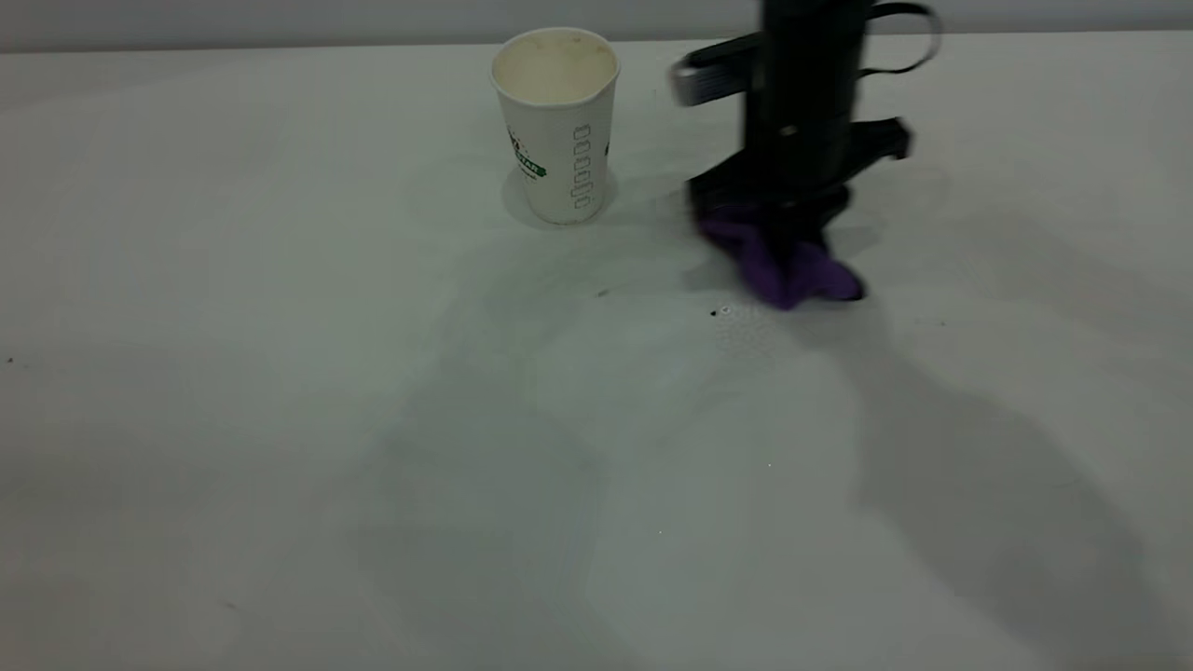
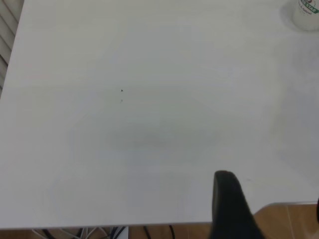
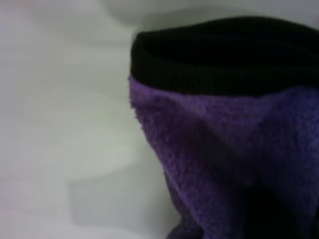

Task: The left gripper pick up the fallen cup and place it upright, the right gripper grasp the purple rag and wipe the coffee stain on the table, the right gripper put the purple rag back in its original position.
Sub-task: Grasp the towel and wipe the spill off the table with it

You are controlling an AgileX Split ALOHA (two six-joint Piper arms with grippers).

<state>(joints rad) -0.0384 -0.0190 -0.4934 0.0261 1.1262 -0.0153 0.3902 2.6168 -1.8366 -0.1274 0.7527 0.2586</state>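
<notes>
The cup (image 1: pixel 557 121) stands upright at the back of the table (image 1: pixel 280 419), empty, with its printed boxes facing me. It also shows at the far corner of the left wrist view (image 2: pixel 306 12). My right gripper (image 1: pixel 774 219) points straight down and is shut on the purple rag (image 1: pixel 783 261), which hangs bunched from it and touches the table to the right of the cup. The rag fills the right half of the right wrist view (image 3: pixel 229 159), black binding uppermost. No brown coffee stain shows. My left gripper (image 2: pixel 271 191) is open and empty over the table's edge, out of the exterior view.
A tiny black speck (image 1: pixel 714 312) lies just left of the rag, and another (image 1: pixel 602 293) lies nearer the cup. A faint damp patch (image 1: pixel 746 331) lies in front of the rag. The table's edge and wooden floor (image 2: pixel 289 219) show in the left wrist view.
</notes>
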